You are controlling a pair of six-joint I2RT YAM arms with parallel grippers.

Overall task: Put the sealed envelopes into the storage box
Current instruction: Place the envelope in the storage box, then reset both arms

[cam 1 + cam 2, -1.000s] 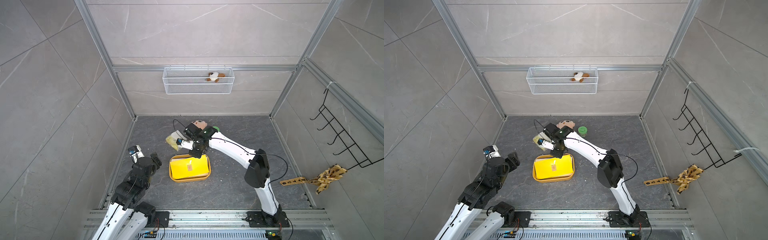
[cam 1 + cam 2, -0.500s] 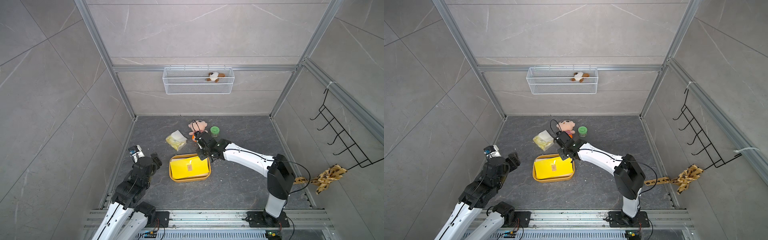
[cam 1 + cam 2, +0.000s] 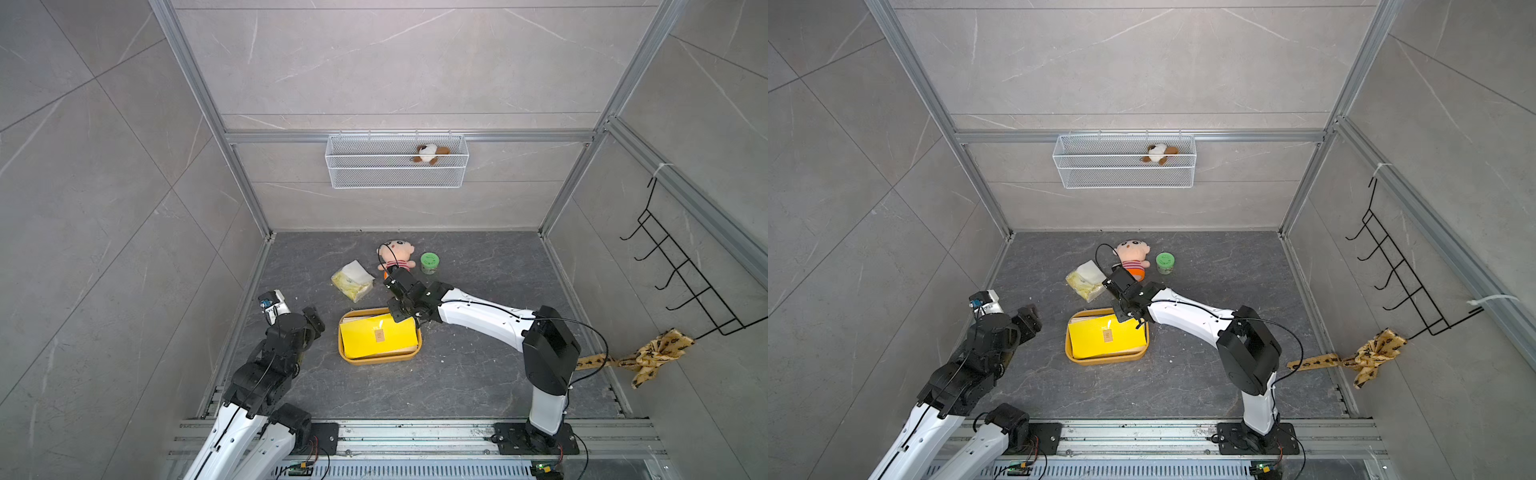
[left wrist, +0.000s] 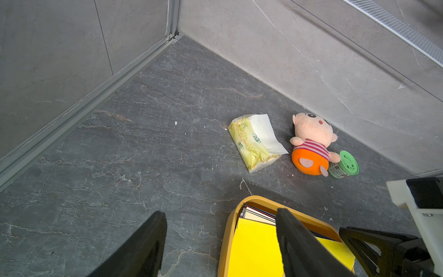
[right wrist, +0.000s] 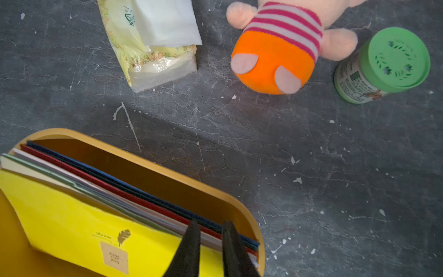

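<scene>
Left arm [image 3: 266, 374], right arm [image 3: 482, 320]: white link shells, black joint housings, thin black external cables, black tapered tool fingers [image 5: 189, 249].

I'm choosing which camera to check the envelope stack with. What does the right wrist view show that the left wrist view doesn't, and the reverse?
Right wrist only: the seal and feather print on the yellow envelope. Left wrist only: the face of the doll, the open left gripper, the wall corner. Shared: that envelope in the storage box, tissue pack, green jar.
</scene>
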